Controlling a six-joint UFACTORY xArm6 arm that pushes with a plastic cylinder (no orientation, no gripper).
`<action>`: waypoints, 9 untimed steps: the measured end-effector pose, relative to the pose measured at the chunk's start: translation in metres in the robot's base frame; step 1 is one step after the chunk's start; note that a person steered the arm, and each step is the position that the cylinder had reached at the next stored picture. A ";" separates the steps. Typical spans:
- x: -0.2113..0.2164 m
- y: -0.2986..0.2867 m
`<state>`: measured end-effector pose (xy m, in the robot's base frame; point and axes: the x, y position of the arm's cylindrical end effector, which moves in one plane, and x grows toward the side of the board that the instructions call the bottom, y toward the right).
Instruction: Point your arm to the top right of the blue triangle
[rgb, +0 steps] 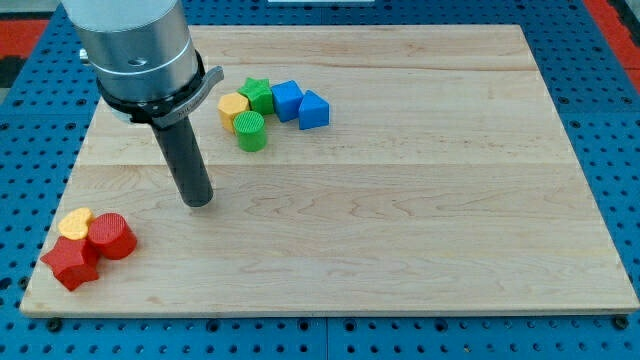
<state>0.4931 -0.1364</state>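
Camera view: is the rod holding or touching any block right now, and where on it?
Nothing is held. My tip rests on bare board, apart from every block: below-left of the green cylinder, and well left of the blue triangle.

Robotics lab bench: wooden board on blue perforated pegboard surface, industrial arm mount overhead.

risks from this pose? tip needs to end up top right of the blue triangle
1. My tip sits to the view's left of and below the cluster; a straight line to the target runs through the green cylinder and blue triangle, shoving them.
2. The blue cube touches the triangle, so any nudge moves the target.
3. Going around along the view's top could clip the green star or yellow block.
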 end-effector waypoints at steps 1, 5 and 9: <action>-0.002 0.000; -0.018 0.002; -0.167 0.236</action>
<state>0.3262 0.0997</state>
